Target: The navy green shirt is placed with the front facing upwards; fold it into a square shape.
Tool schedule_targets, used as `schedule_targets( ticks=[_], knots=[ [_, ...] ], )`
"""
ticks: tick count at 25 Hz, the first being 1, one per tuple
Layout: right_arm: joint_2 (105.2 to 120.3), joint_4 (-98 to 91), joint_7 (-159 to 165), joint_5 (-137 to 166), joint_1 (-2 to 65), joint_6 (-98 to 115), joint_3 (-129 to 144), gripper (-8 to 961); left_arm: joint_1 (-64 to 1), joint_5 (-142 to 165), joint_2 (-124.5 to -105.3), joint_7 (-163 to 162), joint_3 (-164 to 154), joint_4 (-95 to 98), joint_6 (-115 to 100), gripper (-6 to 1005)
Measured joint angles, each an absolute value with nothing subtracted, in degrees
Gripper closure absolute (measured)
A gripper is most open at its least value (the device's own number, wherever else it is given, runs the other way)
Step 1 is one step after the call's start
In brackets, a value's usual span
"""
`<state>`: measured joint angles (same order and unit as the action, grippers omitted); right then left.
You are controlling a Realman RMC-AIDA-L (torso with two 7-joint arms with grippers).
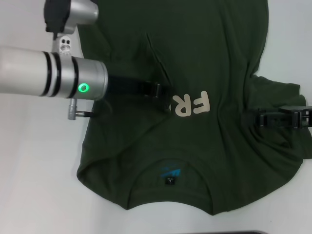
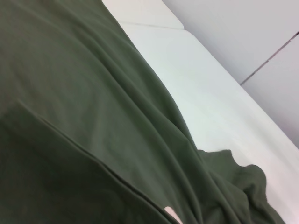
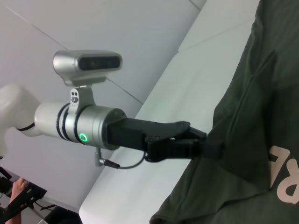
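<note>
The navy green shirt (image 1: 219,58) lies spread on the white table (image 1: 29,170), collar nearest me, with its teal print (image 1: 169,171) and black neck tag (image 1: 169,181) showing. My left gripper (image 1: 157,90) reaches in from the left and is shut on a fold of the shirt's left side. That fold is pulled toward the middle and covers part of the cream lettering (image 1: 192,104). In the right wrist view the left gripper (image 3: 215,148) pinches the shirt (image 3: 252,116) at its edge. My right gripper (image 1: 253,118) hovers over the shirt's right side, where wrinkles gather. The left wrist view shows only the shirt (image 2: 70,93), the table and the floor.
Bare white table (image 3: 177,107) borders the shirt on the left and along the near edge. The rumpled right sleeve (image 1: 280,90) lies beside the right gripper. A dark strip (image 1: 243,232) shows at the table's near edge.
</note>
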<state>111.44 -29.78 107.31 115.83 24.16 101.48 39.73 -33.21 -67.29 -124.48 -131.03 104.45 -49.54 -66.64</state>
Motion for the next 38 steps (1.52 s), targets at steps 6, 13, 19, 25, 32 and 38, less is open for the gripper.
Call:
schedule_targets(
  ticks=[6,13,19,25,32,38],
  knots=[
    [111.51,-29.7,107.3,116.0,24.1,101.5,39.7,39,-36.3,-70.5,-124.54,-131.1,102.7,-42.8,-61.6,992],
    [111.67,-29.7,107.3,116.0,24.0,101.3,39.7,38,-39.9,-75.4,-124.54,-130.7,102.2,-36.3,-57.0,989],
    [111.71,-29.7,107.1,116.0,24.1,101.2,39.7,38,-39.6,-77.1,-124.02,-133.1,103.8,-36.1,-57.9,953],
    [111.7,-29.7,107.0,116.0,24.0,101.1,39.7,38,-39.1,-76.8,-123.64,-131.9,107.0,-36.3,-60.5,746],
    [111.66,-30.1,106.8,115.9,24.0,101.1,39.7,38,-34.8,-76.4,-119.04,-125.7,113.1,-41.9,-74.2,487],
    [111.99,-30.1,105.6,115.6,24.5,100.9,36.1,38,-27.3,-76.6,-116.24,-107.0,126.7,-46.0,-92.4,337]
  ],
)
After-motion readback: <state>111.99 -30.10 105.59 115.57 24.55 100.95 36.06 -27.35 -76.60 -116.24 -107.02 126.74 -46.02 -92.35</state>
